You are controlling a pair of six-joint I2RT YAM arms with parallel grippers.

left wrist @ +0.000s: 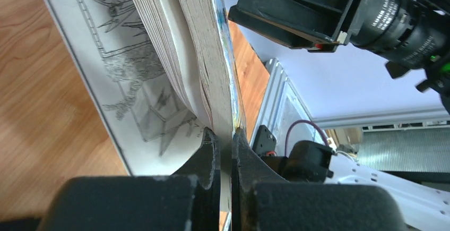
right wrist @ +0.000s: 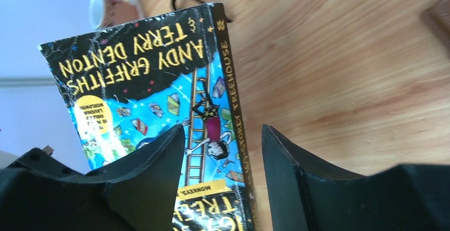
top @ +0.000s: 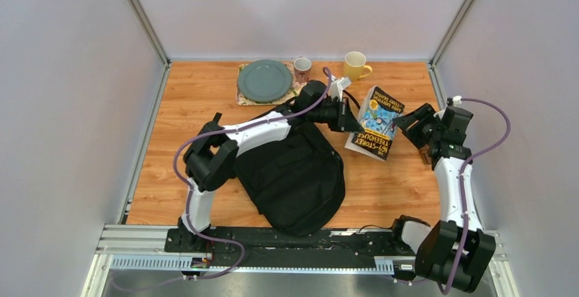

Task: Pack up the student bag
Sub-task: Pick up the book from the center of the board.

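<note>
Robotics laboratory test cell. A wood-grain bench (top: 205,106) is enclosed by plain grey panels (top: 68,106) set in aluminium framing (top: 141,17). The cabled left arm (top: 252,133) and right arm (top: 452,181) mount on a slotted aluminium rail (top: 136,239) at its near edge.

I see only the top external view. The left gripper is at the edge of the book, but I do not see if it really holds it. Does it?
Observer: Yes. In the left wrist view the left gripper is shut on a thin edge of the book, apparently the cover with some pages.
Operator: Is the book closed?
Observer: No. The pages fan away from the pinched edge, and a drawn inner page shows.
Operator: And the right gripper, does it hold too?
Observer: No. In the right wrist view the right gripper is open. The book's spine shows in the gap between its fingers.
</note>
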